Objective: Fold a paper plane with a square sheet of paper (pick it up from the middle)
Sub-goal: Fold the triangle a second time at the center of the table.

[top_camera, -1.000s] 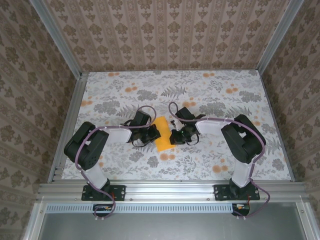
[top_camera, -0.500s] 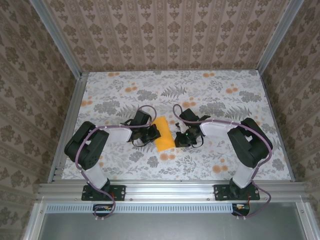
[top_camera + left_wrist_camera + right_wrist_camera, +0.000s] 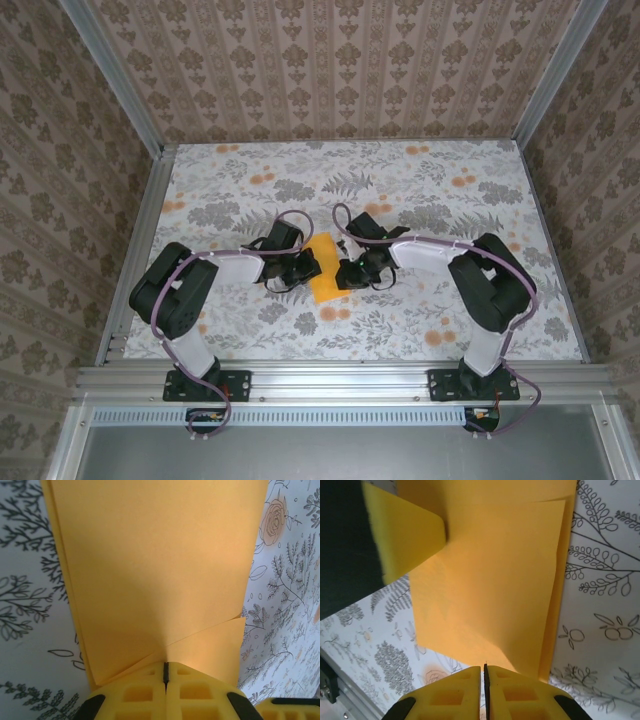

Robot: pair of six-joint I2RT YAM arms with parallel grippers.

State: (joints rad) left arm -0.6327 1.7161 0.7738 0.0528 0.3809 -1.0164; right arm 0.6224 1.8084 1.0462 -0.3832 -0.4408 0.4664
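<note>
the sheet of paper point(image 3: 323, 276), already folded into a narrow, layered strip, lies on the floral table point(image 3: 420, 180) in the gap between the two grippers. its long axis runs away from the arm bases, across the line that joins the two sets of fingertips.

in its own wrist view the left gripper point(image 3: 165, 672) has its yellow fingers pressed together. the paper point(image 3: 160, 570) fans out straight ahead from between the tips, so it looks pinched at the sheet's near edge. a diagonal crease runs off to the right of those tips.

the right gripper point(image 3: 484, 680) shows only a hairline between its fingers. the sheet point(image 3: 490, 600) spreads ahead of them, with one loose layer's edge showing ahead and to the right. its near edge reaches the tips, but whether it is actually nipped there cannot be told.

from above, the left gripper point(image 3: 303, 268) and right gripper point(image 3: 349, 272) face each other across the strip, each at one long edge and about equally near. the next fold probably turns on the left holding firm while the right works its side.
</note>
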